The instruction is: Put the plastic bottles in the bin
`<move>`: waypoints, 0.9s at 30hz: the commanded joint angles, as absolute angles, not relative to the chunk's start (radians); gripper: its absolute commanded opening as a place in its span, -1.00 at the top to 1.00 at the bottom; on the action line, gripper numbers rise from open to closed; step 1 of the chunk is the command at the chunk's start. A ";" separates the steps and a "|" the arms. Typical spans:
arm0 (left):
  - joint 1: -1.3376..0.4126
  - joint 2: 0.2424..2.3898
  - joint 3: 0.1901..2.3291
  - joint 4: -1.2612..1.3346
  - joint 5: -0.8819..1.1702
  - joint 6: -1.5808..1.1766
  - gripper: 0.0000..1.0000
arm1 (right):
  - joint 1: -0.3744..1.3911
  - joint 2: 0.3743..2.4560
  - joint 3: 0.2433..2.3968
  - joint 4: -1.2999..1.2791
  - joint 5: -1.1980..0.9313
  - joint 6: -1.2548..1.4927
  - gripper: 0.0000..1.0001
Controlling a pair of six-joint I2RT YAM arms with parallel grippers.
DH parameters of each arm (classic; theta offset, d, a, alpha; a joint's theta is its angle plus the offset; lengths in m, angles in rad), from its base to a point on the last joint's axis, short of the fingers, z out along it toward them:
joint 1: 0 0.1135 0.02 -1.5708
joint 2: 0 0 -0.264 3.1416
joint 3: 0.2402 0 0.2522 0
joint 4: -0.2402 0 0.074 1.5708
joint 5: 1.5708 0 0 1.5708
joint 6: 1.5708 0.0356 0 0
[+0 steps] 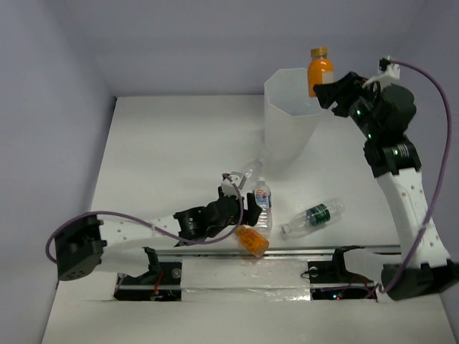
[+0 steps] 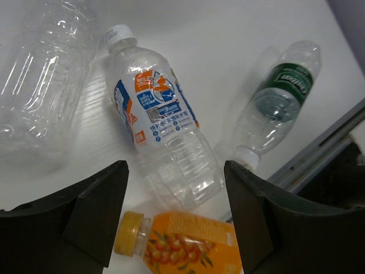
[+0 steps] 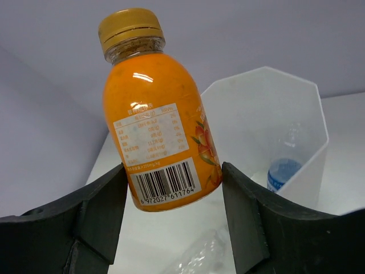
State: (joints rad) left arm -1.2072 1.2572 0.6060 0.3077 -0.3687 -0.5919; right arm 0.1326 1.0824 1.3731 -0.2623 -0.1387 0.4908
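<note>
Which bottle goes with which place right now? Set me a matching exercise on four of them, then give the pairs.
Things
1. barcode-side orange bottle
2. green-labelled bottle
3. plain blue-labelled bottle
4. fruit-print orange bottle

Places
A. lying on the table, untouched, nearer the right arm
B. beside the metal rail, under the open left end effector
C. gripped in the right end effector, by the bin
D. inside the bin

Pairs: 1-C, 2-A, 3-D, 4-B
</note>
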 commanded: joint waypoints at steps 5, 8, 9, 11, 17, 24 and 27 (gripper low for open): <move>-1.255 0.976 0.537 0.046 -0.531 -0.767 -0.26 | 0.158 1.417 1.629 -0.307 -0.106 0.385 0.00; -1.255 0.965 0.551 -0.036 -0.583 -0.775 -0.26 | 0.158 1.479 1.683 -0.316 -0.097 0.373 -0.03; -1.255 0.969 0.561 -0.050 -0.597 -0.770 -0.28 | 0.158 1.518 1.696 -0.318 -0.097 0.371 -0.05; -1.246 0.994 0.600 -0.074 -0.639 -0.740 -0.33 | 0.158 1.554 1.749 -0.339 -0.097 0.371 -0.23; -1.080 1.087 0.702 0.029 -0.516 -0.552 -0.46 | 0.158 1.530 1.734 -0.325 -0.104 0.383 -0.74; -0.951 1.284 0.854 0.077 -0.442 -0.382 -0.61 | 0.158 1.387 1.608 -0.276 -0.121 0.411 -0.69; -0.911 1.385 0.931 0.104 -0.345 -0.296 -0.67 | 0.181 1.275 1.455 -0.189 -0.146 0.454 0.20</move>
